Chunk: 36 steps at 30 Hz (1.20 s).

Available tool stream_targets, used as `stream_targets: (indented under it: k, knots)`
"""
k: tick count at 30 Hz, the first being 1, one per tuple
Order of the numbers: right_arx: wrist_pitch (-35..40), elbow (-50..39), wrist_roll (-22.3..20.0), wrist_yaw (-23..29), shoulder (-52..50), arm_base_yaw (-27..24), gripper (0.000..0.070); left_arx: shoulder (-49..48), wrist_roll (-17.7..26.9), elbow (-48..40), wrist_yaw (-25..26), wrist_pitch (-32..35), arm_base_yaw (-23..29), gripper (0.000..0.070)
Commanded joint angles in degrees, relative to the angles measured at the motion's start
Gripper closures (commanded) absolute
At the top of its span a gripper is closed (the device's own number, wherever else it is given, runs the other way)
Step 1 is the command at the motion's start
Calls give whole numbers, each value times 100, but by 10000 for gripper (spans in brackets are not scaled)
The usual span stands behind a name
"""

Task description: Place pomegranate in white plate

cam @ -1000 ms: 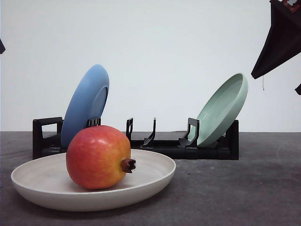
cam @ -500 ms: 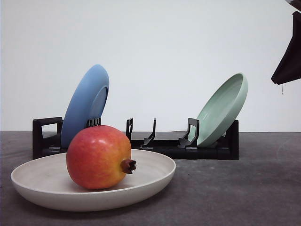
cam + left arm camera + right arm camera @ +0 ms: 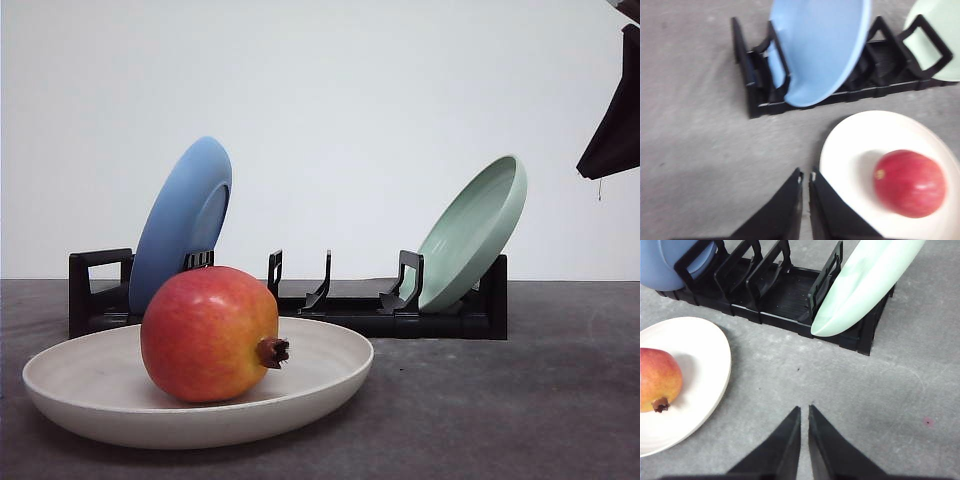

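A pomegranate (image 3: 209, 334) is sitting inside the white plate (image 3: 330, 377) on the grey counter (image 3: 520, 400), its dark crown nub pointing sideways. Behind the white plate, a black dish rack (image 3: 350, 305) is holding a blue plate (image 3: 183, 222) and a pale green plate (image 3: 475, 232), both leaning upright in its slots. The left end effector (image 3: 806, 178) is hovering just beside the white plate's rim, fingers nearly touching and gripping nothing. The right end effector (image 3: 804, 411) is hovering over bare counter, apart from the white plate, fingers likewise nearly together and empty.
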Motion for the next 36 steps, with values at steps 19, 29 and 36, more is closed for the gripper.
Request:
stream_targets:
  k: [19,29,36]
  knots:
    - [59,17,22,0,28,11,676,-2594,300,-2801,-249,2481,954,700]
    - [59,17,22,0,28,11,676,-3410,457,-3428,-445,2527,1120,700]
    - [59,17,22,-1,28,11,675,-3419,433,-3603,-577,2660,1112,700]
